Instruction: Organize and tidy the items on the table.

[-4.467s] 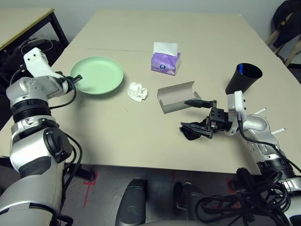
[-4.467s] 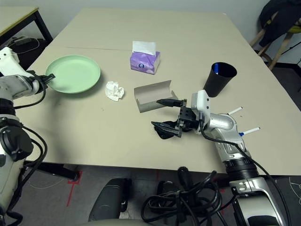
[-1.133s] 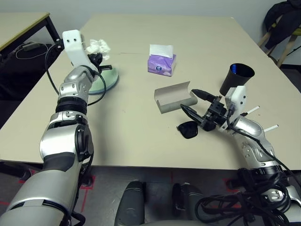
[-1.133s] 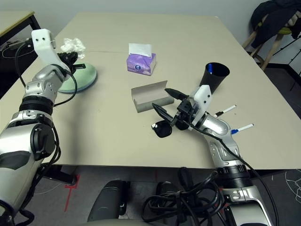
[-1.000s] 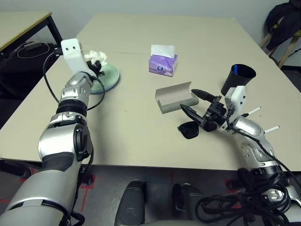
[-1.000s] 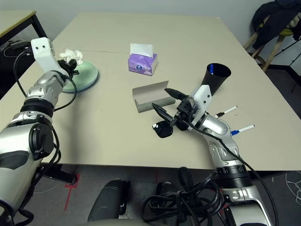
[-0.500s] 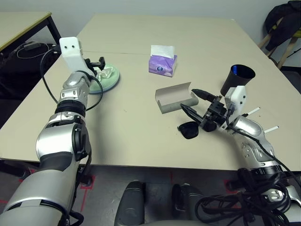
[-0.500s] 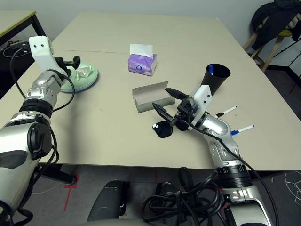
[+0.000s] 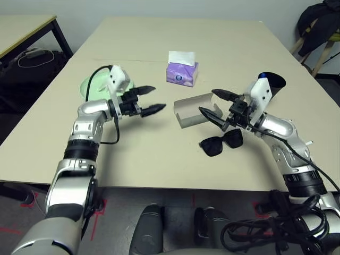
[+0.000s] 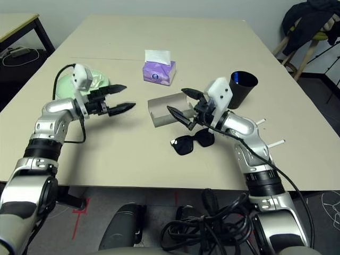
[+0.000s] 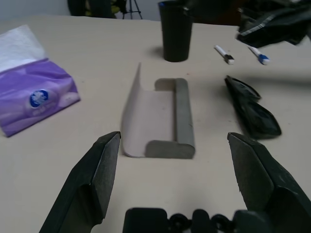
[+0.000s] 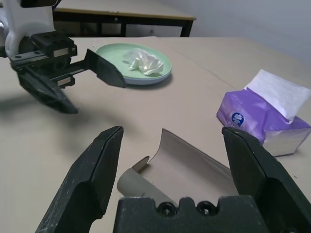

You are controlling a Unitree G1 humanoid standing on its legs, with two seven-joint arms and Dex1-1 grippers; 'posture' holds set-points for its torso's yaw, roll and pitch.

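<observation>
Both jaws, left (image 9: 147,101) and right (image 9: 218,109), spread, empty | sunglasses (image 9: 222,142) on bench (image 9: 159,159) | crumpled tissue (image 12: 144,61) on green plate (image 12: 109,52)

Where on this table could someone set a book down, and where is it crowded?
Bare: beyond the tissue pack; also between the sunglasses and the near edge. Crowded: around the open grey case, with the sunglasses and right tool close by.

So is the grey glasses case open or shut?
Open: the grey glasses case shows its pale inside, flap raised.
</observation>
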